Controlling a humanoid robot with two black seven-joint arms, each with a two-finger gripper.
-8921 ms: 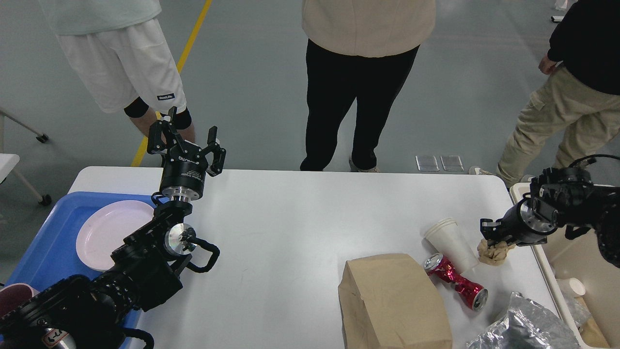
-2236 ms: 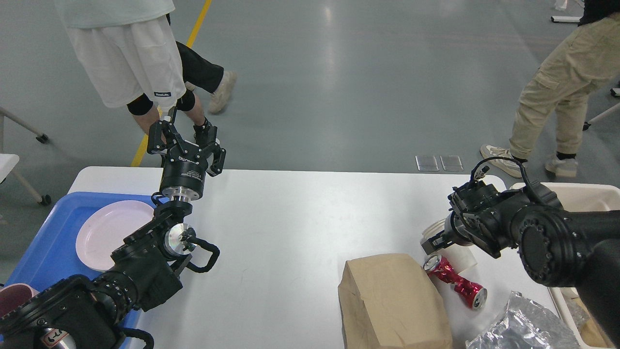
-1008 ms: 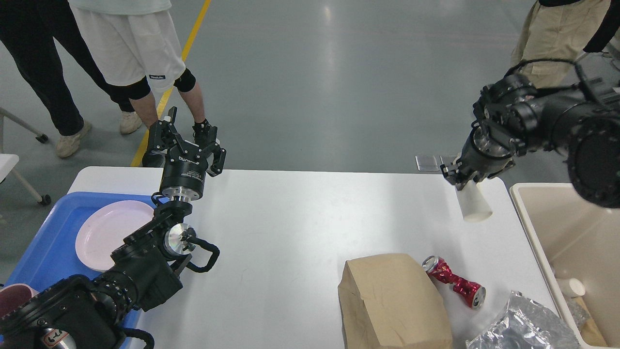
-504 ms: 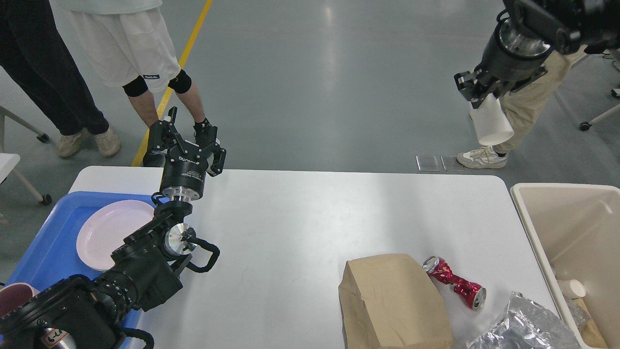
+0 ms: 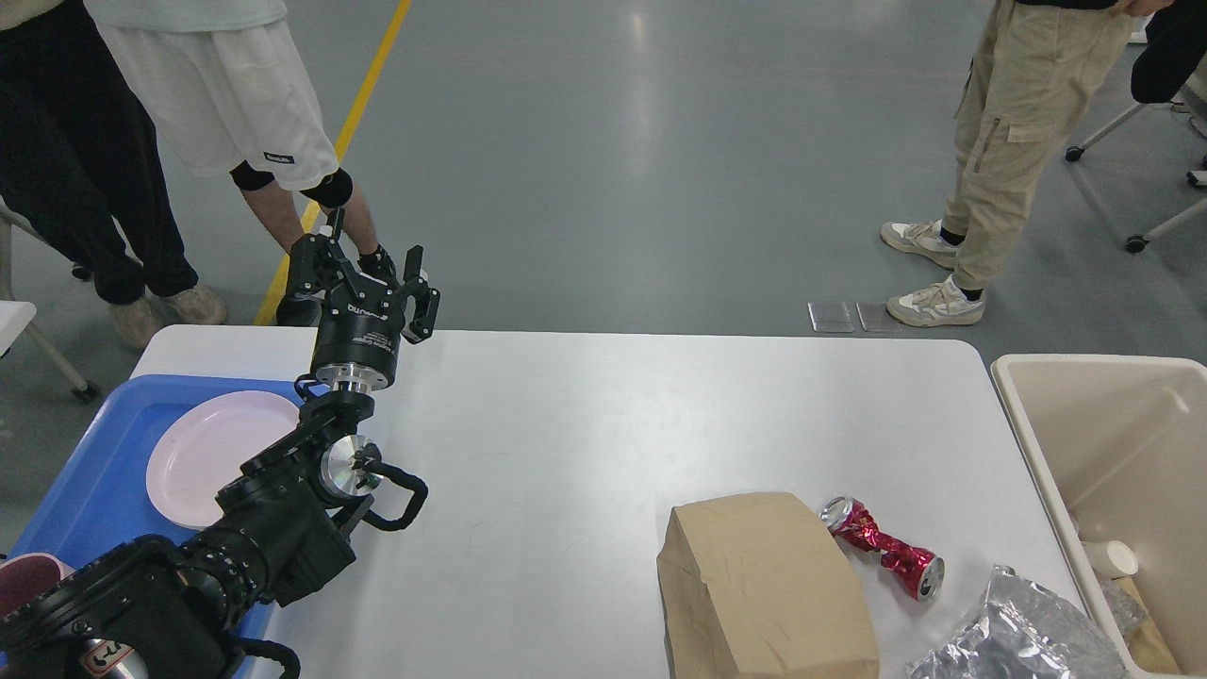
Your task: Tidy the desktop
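The white desktop (image 5: 585, 424) fills the middle of the head view. On its near right lie a brown paper bag (image 5: 764, 585), a crushed red can (image 5: 882, 549) and a crumpled silver foil bag (image 5: 1014, 637). My left gripper (image 5: 363, 273) is open and empty, raised over the desktop's far left edge. My right arm and gripper are out of view, and so is the white paper cup it held.
A blue tray (image 5: 90, 471) at the left holds a pale pink plate (image 5: 212, 453) and a dark red cup (image 5: 24, 580). A beige bin (image 5: 1103, 424) at the right holds a small paper cup (image 5: 1111, 558). People stand beyond the table.
My right arm lifted the white paper cup off the desktop, rose up and right, and has now left the view with it. The left arm has not moved.
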